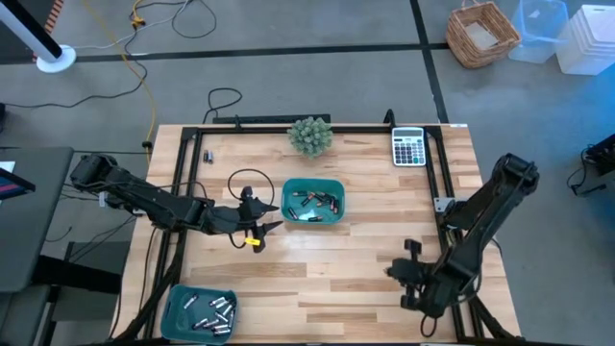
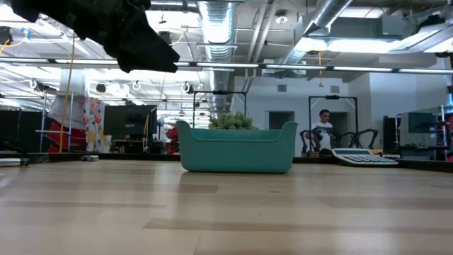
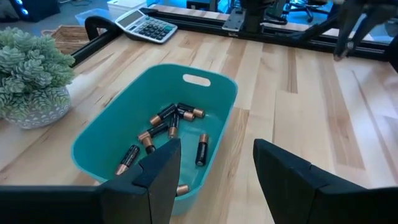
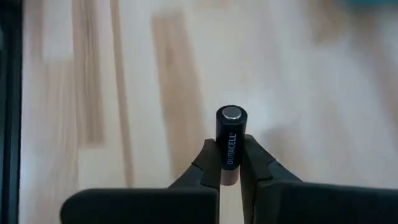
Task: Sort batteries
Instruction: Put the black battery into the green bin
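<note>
The right gripper [image 4: 230, 163] was clamped on a small black cylindrical battery [image 4: 231, 140] with a silvery end cap, the cell standing up between the two dark fingers with its long axis running out along them, over bare wood near the right front of the table and well apart from both trays. The left gripper [image 3: 214, 177] hung with its fingers spread and nothing between them, just beside the near wall of the teal plastic tray in the middle of the table [image 3: 219, 127]. That tray held a loose handful of black-and-copper batteries [image 3: 169, 124], lying flat and pointing every which way, some touching. They lay directly ahead of and below the left fingers, so the left arm was clearly the nearer one for the next pick; the closest single cell [image 3: 201, 150] lay with its long axis slanted across the fingers' reach. A second teal tray at the table's front-left corner [image 1: 177, 306] held paler, silvery cells [image 1: 213, 311] (their exact kind was too small to tell from above). A potted grey-green plant [image 3: 31, 74] and a grey calculator [image 3: 147, 25] stood beyond the middle tray.
</note>
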`<state>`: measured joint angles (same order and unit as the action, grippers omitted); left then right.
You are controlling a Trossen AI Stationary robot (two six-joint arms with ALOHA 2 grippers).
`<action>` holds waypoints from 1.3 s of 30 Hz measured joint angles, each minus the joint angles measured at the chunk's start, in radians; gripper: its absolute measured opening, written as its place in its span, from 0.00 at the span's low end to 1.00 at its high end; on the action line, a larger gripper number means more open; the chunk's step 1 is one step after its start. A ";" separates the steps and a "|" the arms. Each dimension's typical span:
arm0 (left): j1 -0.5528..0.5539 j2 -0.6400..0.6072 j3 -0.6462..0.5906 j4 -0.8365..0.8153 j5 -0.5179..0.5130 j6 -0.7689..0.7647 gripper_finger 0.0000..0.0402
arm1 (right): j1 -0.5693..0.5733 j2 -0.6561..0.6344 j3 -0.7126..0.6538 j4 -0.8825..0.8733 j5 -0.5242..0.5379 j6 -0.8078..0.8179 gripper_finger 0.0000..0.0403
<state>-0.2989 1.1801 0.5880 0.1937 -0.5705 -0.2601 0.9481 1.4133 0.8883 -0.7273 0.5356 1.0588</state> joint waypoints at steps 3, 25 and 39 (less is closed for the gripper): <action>0.000 0.000 0.000 0.000 0.000 -0.010 0.49 | -0.036 -0.047 0.000 0.031 0.088 -0.085 0.07; -0.001 -0.202 0.001 -0.213 -0.134 -0.057 0.49 | -0.609 -0.023 0.000 0.746 -0.021 -0.942 0.07; 0.051 -0.274 0.001 -0.572 -0.341 -0.417 0.49 | -0.960 0.186 0.000 0.909 -0.199 -0.959 0.19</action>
<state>-0.2475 0.9059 0.5892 -0.3784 -0.9110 -0.6770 -0.0115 1.5998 0.8883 0.1812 0.3370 0.0995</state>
